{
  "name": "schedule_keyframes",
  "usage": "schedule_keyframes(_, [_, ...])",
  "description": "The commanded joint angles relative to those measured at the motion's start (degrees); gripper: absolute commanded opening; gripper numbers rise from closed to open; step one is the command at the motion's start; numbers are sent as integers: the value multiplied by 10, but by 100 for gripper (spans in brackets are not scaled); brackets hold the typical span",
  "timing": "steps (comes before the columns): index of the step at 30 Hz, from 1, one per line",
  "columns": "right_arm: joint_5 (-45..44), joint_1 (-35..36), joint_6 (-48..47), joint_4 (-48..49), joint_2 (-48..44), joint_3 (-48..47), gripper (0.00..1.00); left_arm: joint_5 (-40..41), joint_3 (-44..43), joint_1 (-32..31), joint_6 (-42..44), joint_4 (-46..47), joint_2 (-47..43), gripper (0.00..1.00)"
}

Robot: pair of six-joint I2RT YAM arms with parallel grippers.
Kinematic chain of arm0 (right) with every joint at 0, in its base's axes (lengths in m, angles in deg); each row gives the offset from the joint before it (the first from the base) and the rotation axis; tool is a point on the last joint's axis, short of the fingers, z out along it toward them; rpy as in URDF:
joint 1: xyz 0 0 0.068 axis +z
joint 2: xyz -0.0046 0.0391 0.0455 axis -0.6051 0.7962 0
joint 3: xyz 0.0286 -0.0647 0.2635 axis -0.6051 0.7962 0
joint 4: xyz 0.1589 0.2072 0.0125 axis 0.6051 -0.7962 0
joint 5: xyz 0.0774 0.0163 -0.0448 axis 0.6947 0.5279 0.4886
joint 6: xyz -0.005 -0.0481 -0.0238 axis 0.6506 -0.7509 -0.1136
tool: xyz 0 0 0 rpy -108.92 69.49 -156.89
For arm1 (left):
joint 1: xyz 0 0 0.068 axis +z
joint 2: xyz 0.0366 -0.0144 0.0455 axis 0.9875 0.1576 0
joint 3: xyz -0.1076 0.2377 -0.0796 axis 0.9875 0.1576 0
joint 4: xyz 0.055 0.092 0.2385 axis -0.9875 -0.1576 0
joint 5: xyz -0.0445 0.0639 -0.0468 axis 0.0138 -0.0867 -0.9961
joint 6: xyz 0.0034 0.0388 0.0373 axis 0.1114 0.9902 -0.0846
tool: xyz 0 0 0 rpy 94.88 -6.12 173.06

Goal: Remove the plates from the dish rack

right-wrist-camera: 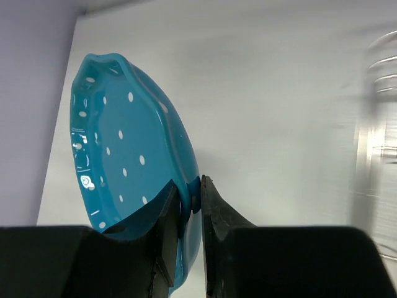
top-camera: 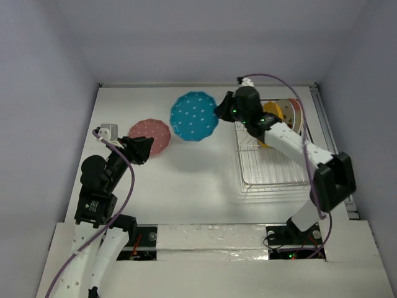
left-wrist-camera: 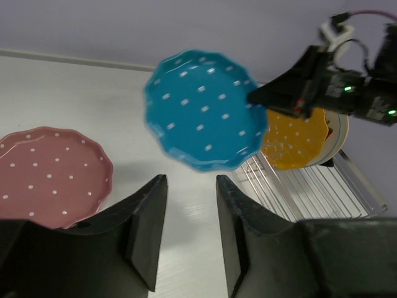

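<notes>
Teal plate (top-camera: 194, 117) hangs tilted over the table (top-camera: 198, 180) at top centre, rim pinched tight in R gripper (right-wrist-camera: 190, 194) (grip visible in all views), w/ red plate (top-camera: 150, 136) flat at left, dish rack (top-camera: 273, 184) w/ orange plate (top-camera: 273, 114) at right, bare tabletop below; L gripper (left-wrist-camera: 191, 186) parted, empty.

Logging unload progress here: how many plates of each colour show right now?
Red dotted plate, on the table: 1
Teal dotted plate, held in the right fingers: 1
Orange plate, in the dish rack: 1
Pale plate behind it: 1
Reddish plate behind the pale one: 1 (any more are hidden)
Total visible: at least 5
</notes>
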Motion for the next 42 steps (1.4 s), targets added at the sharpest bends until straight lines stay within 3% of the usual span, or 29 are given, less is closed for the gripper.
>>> schedule_keyframes(1, [51,43,66,139,54,-100,0,12,-24,-1,3,13,-4,32])
schedule_keyframes(4, [65,65,90,152,116,-138,0,14,-24,-1,3,12,-2,23])
schedule_keyframes(8, [70,88,117,148,192,-203,0,26,-24,-1,2,12,-1,1])
schedule_keyframes(9, [69,88,129,149,206,-223,0,30,-24,-1,1,10,0,0])
schedule_keyframes(16, [68,122,191,154,323,-303,0,33,-25,-1,-1,6,0,0])
schedule_keyframes(20, [68,133,203,134,377,-359,0,25,-24,-1,0,8,1,22])
schedule_keyframes(23, [66,139,210,123,404,-387,0,25,-24,-1,0,8,1,28])
schedule_keyframes(42, [37,150,260,108,476,-390,3,21,-24,-1,0,8,-1,31])
